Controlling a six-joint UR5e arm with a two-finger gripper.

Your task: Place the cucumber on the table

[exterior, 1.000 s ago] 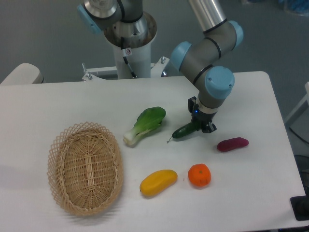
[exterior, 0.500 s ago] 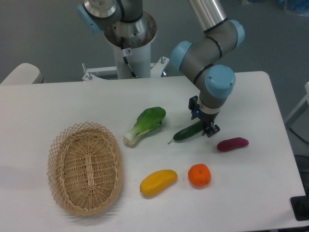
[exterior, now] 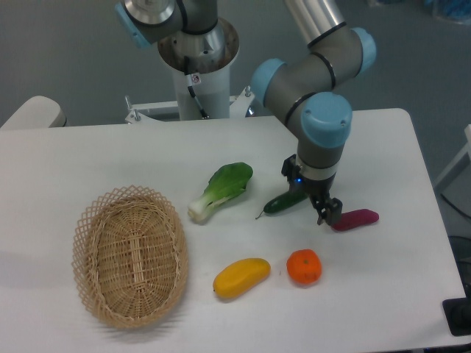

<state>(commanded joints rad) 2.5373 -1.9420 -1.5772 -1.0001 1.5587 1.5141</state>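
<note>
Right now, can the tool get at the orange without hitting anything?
Probably yes. The tool sits just above the orange, with bare table between them. The cucumber and purple vegetable flank the tool but lie off that path; the yellow fruit sits apart.

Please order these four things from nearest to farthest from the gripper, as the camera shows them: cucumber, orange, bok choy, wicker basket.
Measured from the gripper:
1. cucumber, lying just beside the fingers, on the image-left
2. orange, below the gripper, toward the front edge of the table
3. bok choy, farther image-left, past the cucumber
4. wicker basket, at the far image-left
</note>
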